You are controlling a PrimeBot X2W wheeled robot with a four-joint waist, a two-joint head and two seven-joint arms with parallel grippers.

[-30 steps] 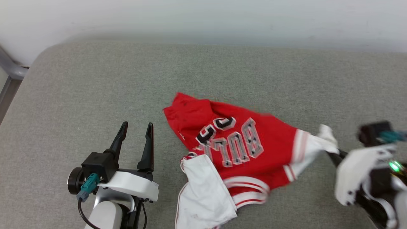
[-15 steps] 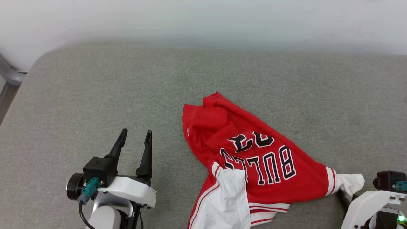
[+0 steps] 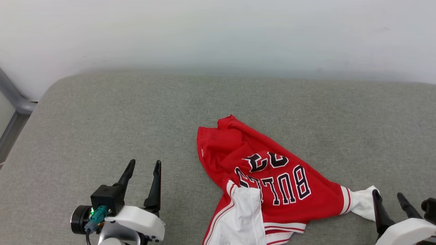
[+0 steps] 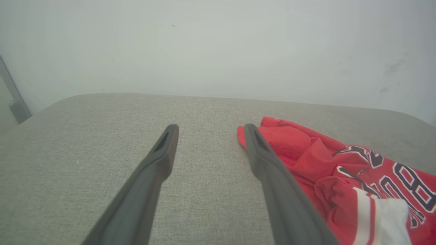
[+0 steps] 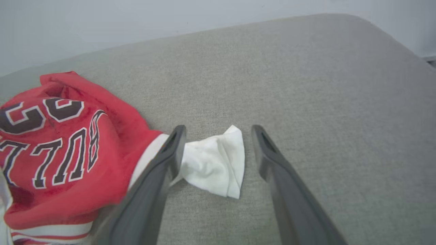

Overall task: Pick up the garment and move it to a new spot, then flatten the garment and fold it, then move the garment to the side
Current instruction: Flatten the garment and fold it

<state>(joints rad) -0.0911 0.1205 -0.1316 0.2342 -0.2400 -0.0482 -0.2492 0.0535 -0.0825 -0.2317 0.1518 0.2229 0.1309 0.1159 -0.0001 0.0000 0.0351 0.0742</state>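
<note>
Grey padded surface against pale wall. Garment crumpled right of centre, lettering up. Left gripper spread wide, empty, just beside the red edge. Right gripper spread wide, white sleeve tip just left of its fingers, unclamped.

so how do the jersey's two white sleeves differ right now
The sleeve by the right gripper lies creased on the table beside its open fingers. The other sleeve lies broad and flatter, running off the head view's bottom edge. Both are white with striped trim.
</note>
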